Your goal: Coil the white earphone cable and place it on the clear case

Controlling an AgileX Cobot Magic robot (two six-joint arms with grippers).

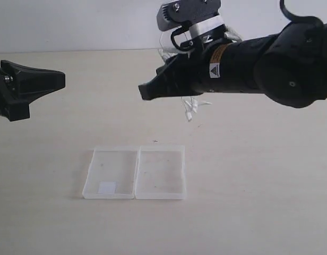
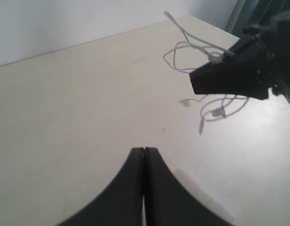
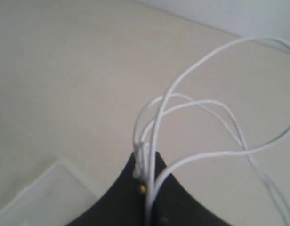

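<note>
The clear case [image 1: 159, 170] is lying open on the worktop, bare. Above and beyond it, the right claw [image 1: 147, 91] is pinching several loops of the white earphone cable [image 1: 189, 110], ends dangling. The left claw [image 1: 60, 79], beyond the case's left side, is sitting closed, empty. The wire is looking featherlight, limp and slippery; bunched loops are probably offering the surest hold.

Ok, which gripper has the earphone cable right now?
The right gripper: it is shut on the white earphone cable, whose loops dangle below it. The left gripper is shut on nothing.
</note>
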